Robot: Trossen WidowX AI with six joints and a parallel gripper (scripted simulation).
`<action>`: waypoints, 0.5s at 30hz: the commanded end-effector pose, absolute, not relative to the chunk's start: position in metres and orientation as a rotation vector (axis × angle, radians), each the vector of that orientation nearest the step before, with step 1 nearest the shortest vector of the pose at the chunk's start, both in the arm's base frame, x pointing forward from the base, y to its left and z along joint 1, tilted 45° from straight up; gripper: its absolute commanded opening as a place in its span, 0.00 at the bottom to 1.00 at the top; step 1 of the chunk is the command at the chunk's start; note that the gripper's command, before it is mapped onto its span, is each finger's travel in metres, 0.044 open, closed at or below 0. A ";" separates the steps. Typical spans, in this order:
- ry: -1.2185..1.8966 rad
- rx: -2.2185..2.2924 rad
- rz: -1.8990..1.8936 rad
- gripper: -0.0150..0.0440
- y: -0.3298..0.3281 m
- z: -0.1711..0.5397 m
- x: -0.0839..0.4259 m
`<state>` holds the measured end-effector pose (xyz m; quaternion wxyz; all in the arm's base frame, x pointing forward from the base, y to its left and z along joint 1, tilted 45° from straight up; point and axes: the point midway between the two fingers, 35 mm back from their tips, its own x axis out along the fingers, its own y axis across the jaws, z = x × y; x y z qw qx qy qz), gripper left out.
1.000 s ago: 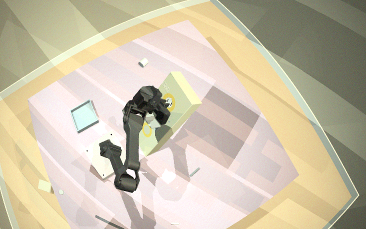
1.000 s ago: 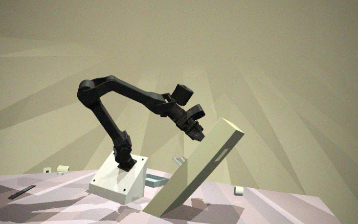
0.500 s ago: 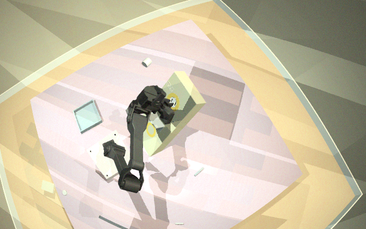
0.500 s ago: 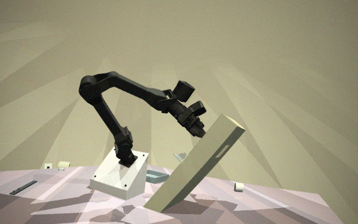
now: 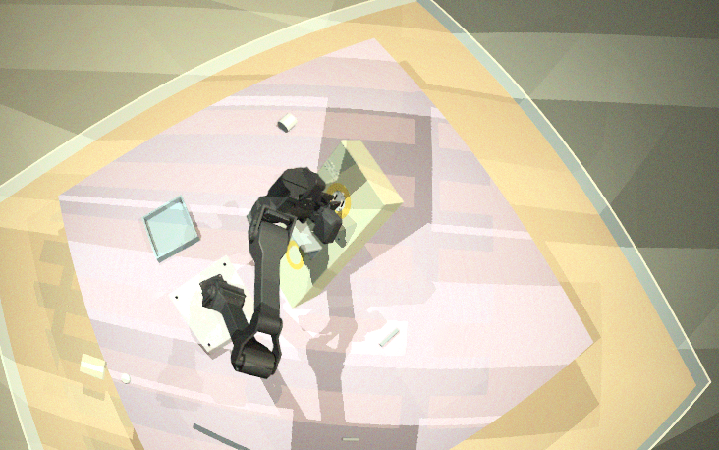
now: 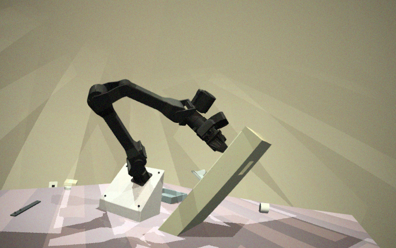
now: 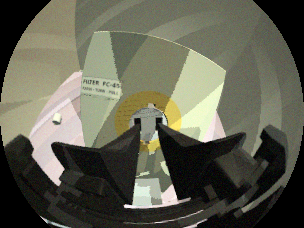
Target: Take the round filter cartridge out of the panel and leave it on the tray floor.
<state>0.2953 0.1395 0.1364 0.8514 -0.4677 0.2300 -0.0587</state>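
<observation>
The round filter cartridge (image 5: 340, 199) (image 7: 149, 120) sits in the tilted green service panel (image 5: 365, 212) (image 6: 210, 178) (image 7: 200, 85), inside a yellow ring (image 7: 172, 117). Its pale face shows two dark slots, left and right in the wrist view. My gripper (image 5: 335, 203) (image 6: 225, 150) (image 7: 148, 126) is partly open, with nothing between its fingers. Its two tips are at the face, each in line with the lower end of a slot; whether they are inside the slots I cannot tell. The blue-grey tray (image 5: 172, 228) (image 6: 172, 199) lies on the table left of the panel in the top view.
A pale angular piece (image 5: 306, 240) (image 6: 199, 174) (image 7: 147, 190) sticks out from the panel's lower part, near a second yellow ring (image 5: 296, 266). A white cylinder (image 5: 287, 122) (image 6: 264, 208) (image 7: 57, 118), a cream block (image 5: 92, 365), a dark bar (image 6: 25, 208) and a rod (image 5: 389, 337) lie around.
</observation>
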 end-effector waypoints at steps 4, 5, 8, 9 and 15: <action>0.485 -0.986 -0.121 0.42 0.139 0.135 0.297; 0.485 -0.986 -0.121 0.42 0.139 0.135 0.297; 0.485 -0.986 -0.121 0.42 0.138 0.135 0.297; 0.485 -0.986 -0.121 0.42 0.138 0.135 0.297; 0.485 -0.986 -0.121 0.42 0.138 0.134 0.297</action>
